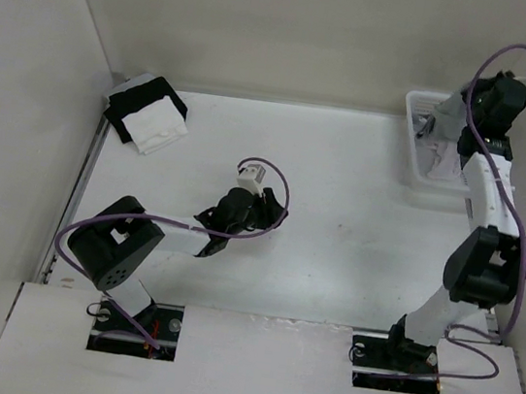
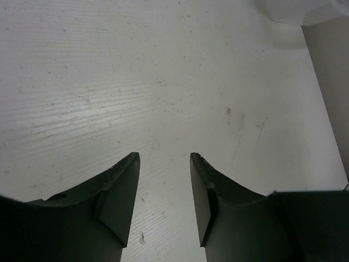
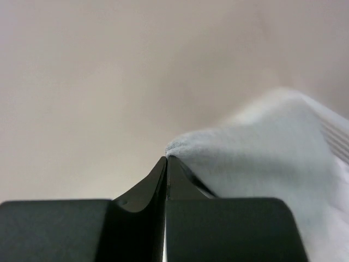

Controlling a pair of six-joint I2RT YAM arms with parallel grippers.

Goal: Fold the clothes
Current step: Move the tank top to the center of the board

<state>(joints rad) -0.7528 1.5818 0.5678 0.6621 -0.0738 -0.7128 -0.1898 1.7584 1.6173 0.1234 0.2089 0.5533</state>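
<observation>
Top external view: the white counter (image 1: 342,189) fills the frame, boxed in by pale walls on three sides. The left arm (image 1: 139,243) lies low across the near-left part of the counter. The right arm (image 1: 478,237) reaches up along the right side to the far right corner.

In that corner I see a white basket (image 1: 412,130), touching the back wall. The clothes (image 1: 441,165) are in it as a pale grey crumpled bundle, with the right arm's wrist directly over them. At the far left corner a black-and-white stack of cloth (image 1: 147,112) lies flat on the counter, well apart from both arms.

Left wrist view: the left end effector (image 2: 164,155) is part open, a clear gap between its dark fingers, with only bare scuffed counter beneath. It holds nothing.

Right wrist view: the right end effector (image 3: 166,161) is closed, finger against finger, pinching a fold of the clothes (image 3: 262,158) at its tips. The soft fabric drapes away to the right of the fingers, with a plain wall behind.
</observation>
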